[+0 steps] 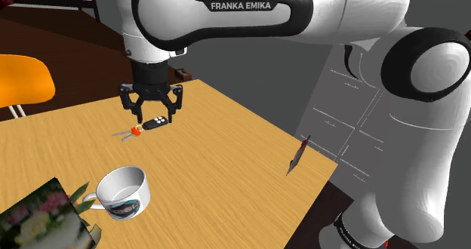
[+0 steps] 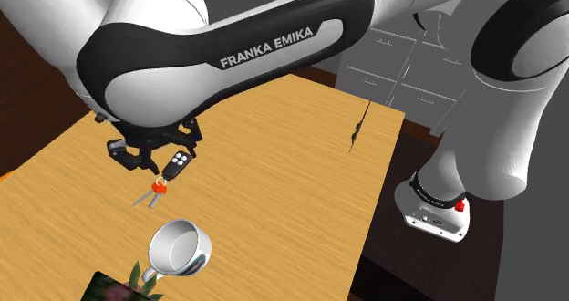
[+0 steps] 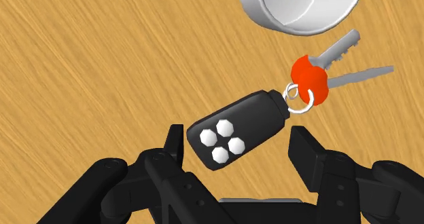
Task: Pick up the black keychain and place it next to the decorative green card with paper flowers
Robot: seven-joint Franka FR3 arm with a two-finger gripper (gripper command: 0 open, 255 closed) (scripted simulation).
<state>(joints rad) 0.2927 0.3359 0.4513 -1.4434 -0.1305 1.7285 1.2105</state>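
Note:
The black key fob [image 1: 158, 124] lies on the wooden table [image 1: 226, 172], joined by a ring to a red tag [image 1: 136, 130] and two grey keys [image 1: 123, 135]. My gripper [image 1: 155, 117] hangs low right over the fob, open, with a finger on each side. In the wrist view the fob [image 3: 238, 127] sits slantwise between the fingers [image 3: 175, 144] of the gripper [image 3: 238, 149], and neither finger clasps it. The green card with flowers [image 1: 38, 219] stands at the table's near corner in the shoulder view's lower left, also seen as the card [image 2: 114, 288].
A white mug [image 1: 124, 193] stands between the keys and the card. A thin dark red object [image 1: 297, 155] stands upright near the table's right edge. An orange chair [image 1: 23, 81] is beyond the far side. A grey cabinet [image 1: 347, 112] stands behind.

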